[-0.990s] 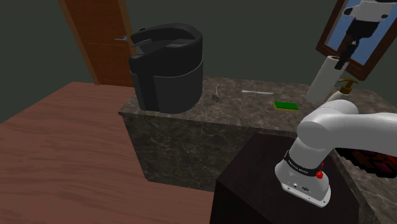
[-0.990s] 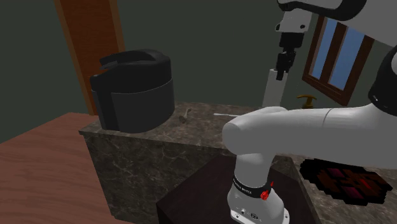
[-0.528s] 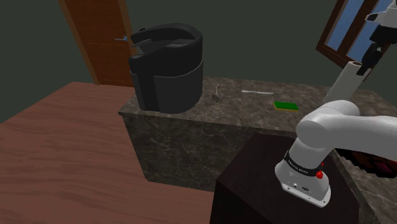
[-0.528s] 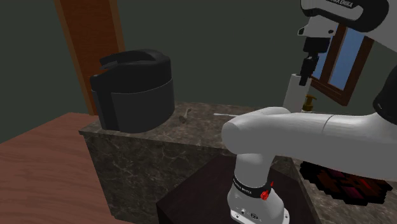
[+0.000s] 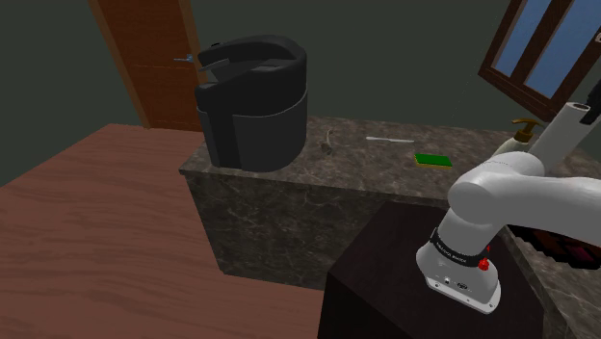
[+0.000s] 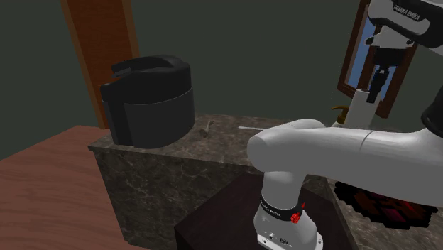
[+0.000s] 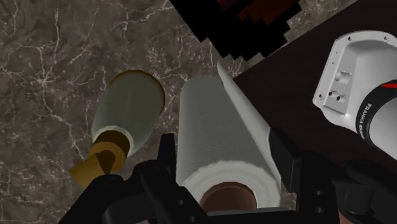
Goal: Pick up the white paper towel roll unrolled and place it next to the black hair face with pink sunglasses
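Observation:
A white paper towel roll (image 7: 219,137) with a brown core hangs tilted above the marble counter, and my gripper (image 7: 224,151) is shut on it, one black finger (image 7: 167,153) on each side. In the second exterior view the gripper (image 6: 379,77) holds the roll (image 6: 361,108) by its top, in front of the window. In the shoulder view the roll (image 5: 561,132) leans at the right edge. A flat black thing with dark red patches (image 6: 383,204), jagged in outline, lies on the counter beyond the roll (image 7: 251,19).
A pump bottle with a brass top (image 7: 124,111) stands beside the roll (image 5: 521,132). A big black appliance (image 5: 252,101) stands at the counter's far end. A green sponge (image 5: 433,160), a white stick (image 5: 389,141) and a small utensil (image 5: 329,138) lie on the marble counter (image 5: 318,178). My base (image 7: 359,83) sits on the dark stand.
The gripper has carried the roll toward the right of both exterior views, past the pump bottle and nearer the black and red thing.

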Motion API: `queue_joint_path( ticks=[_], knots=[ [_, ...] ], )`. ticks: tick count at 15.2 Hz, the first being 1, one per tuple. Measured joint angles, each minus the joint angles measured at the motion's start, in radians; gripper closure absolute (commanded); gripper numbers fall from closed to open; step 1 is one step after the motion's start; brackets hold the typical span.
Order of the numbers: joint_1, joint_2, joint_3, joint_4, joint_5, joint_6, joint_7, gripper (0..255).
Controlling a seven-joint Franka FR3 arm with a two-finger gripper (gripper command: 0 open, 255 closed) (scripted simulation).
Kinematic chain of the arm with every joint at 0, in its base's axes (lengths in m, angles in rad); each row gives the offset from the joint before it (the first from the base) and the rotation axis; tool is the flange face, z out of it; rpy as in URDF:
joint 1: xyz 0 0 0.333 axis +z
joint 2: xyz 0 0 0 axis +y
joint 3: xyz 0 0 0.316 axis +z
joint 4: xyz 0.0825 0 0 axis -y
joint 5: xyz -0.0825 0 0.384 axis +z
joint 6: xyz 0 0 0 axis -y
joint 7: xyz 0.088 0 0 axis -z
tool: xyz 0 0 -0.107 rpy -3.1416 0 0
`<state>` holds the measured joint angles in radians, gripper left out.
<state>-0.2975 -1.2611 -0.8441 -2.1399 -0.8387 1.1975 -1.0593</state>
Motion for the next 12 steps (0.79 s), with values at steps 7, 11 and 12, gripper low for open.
queue_joint_path(
  ticks=[7,11,12],
  knots=[
    [0.040,0.004,-0.141,0.155,-0.141,0.007,-0.172,255],
    [0.085,0.019,-0.208,0.269,-0.200,0.009,-0.262,255],
    [0.095,0.019,-0.225,0.290,-0.216,0.013,-0.281,255]
  ],
)
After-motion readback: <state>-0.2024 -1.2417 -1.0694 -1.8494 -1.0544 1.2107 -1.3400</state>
